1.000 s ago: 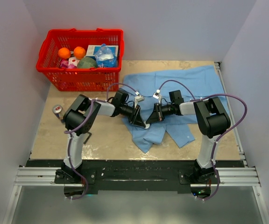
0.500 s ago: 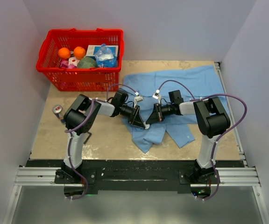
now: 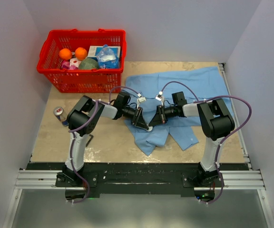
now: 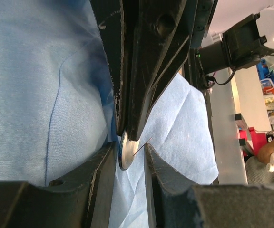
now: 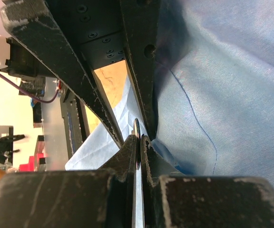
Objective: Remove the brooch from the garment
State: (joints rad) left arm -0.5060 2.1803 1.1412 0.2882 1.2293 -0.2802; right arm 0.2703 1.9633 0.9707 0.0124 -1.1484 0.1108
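Our right gripper [image 5: 137,138] is pinching the brooch [image 4: 123,155] tight, and our left gripper [image 4: 128,147] is gaping around it. The garment [image 3: 194,83] is lying by the tan worktop's [image 3: 107,142] far right corner, under grey walls [image 3: 175,28].

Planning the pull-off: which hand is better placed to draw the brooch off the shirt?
Right, likely. The right hand is shut on the brooch; the left hand stands open beside it.

You see the brooch [image 4: 123,154] edge-on, a thin disc nipped in the right hand [image 5: 138,142], against the crumpled light blue garment [image 3: 189,83].
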